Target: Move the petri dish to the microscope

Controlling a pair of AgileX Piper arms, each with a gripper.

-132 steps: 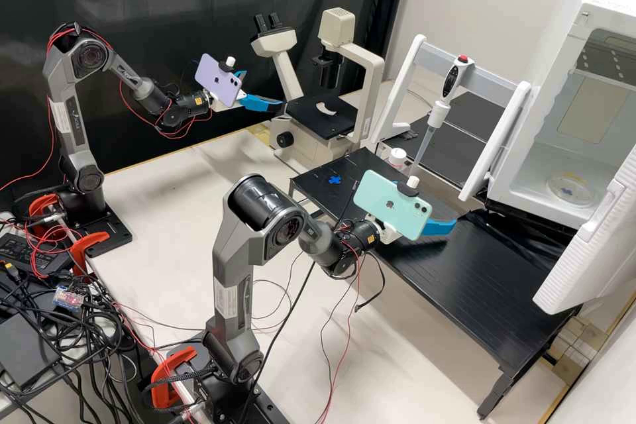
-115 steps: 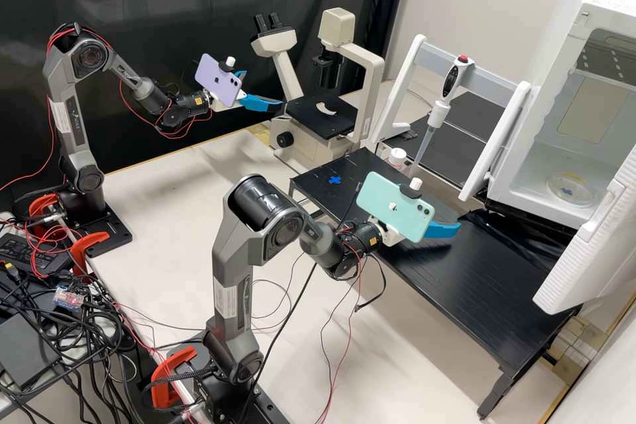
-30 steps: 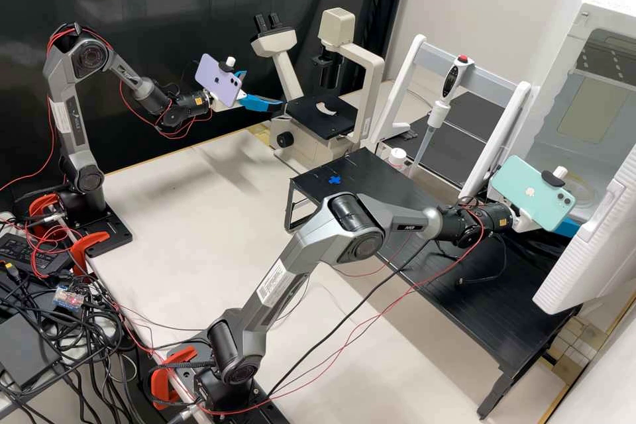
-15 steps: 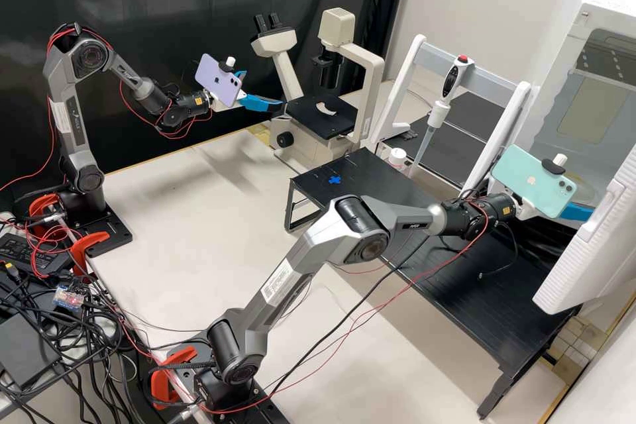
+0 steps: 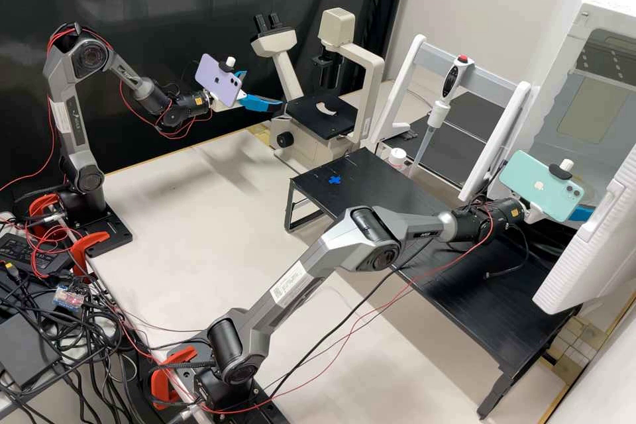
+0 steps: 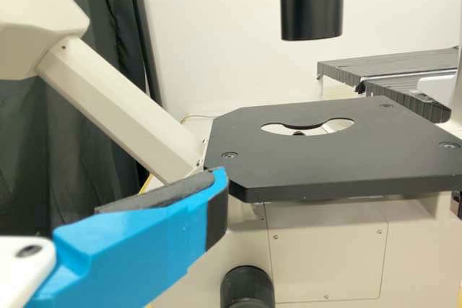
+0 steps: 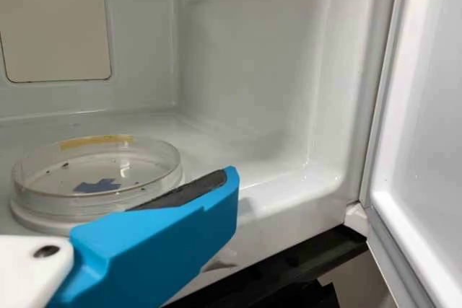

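A: Step in hand, my reading: retrieve the petri dish (image 7: 97, 178). It sits flat on the floor of the white chamber (image 7: 253, 55), door (image 7: 433, 91) open. The right gripper (image 5: 584, 214) is released, nothing grasped; one blue finger (image 7: 159, 239) lies close by the dish. Contact: cannot tell.

B: Procedure?

A: Line up so the rim falls between the pads, low and level. Close slowly on the side wall; clear plastic may skid or tip if caught off centre. Lift straight, then back out without clipping the door. Keep it upright to the microscope (image 5: 372, 89).

B: And the left gripper (image 5: 264, 90)?

A: Also spread and unloaded, beside the microscope stage (image 6: 267, 171). The stage needs free room before set-down.

B: Differences from the earliest frame?

A: The right arm has gone from above the black stand (image 5: 464, 271) to the chamber mouth, its elbow lower and reach longer. Against the latest earlier frame, it has advanced only slightly. The left arm is unchanged. Transfer still to do.
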